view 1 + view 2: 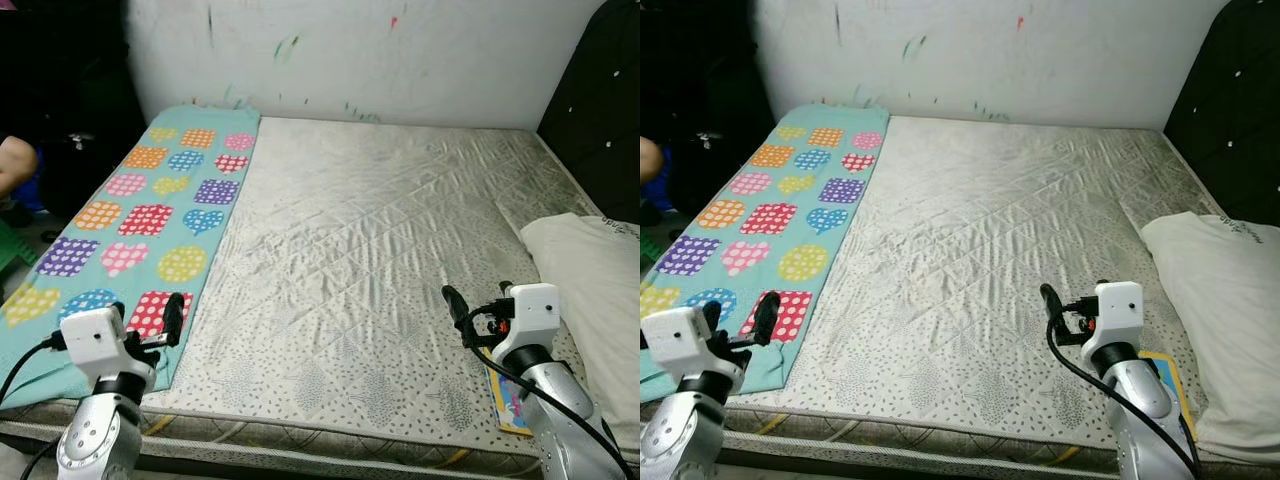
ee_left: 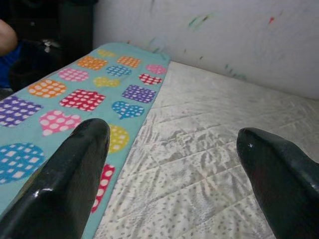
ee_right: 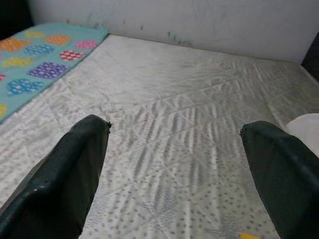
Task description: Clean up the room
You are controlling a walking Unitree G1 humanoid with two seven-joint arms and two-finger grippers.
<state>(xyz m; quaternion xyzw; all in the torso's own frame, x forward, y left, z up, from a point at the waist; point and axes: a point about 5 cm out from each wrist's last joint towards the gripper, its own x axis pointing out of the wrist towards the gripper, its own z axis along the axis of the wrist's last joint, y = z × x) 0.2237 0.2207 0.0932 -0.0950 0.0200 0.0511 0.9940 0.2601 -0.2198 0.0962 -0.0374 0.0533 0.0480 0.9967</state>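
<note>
A bare quilted mattress (image 1: pixel 380 250) carried a teal blanket (image 1: pixel 150 215) printed with dotted hearts, spread flat along its left edge up to the scribbled wall (image 1: pixel 400 50). A white pillow (image 1: pixel 590 290) lay at the right edge, with a colourful book (image 1: pixel 508 400) just beside it at the near right corner. The left gripper (image 2: pixel 174 164) hovered over the blanket's near end, its 2 fingers wide apart and holding nothing. The right gripper (image 3: pixel 174 164) hung above the mattress near the book, equally wide and empty.
</note>
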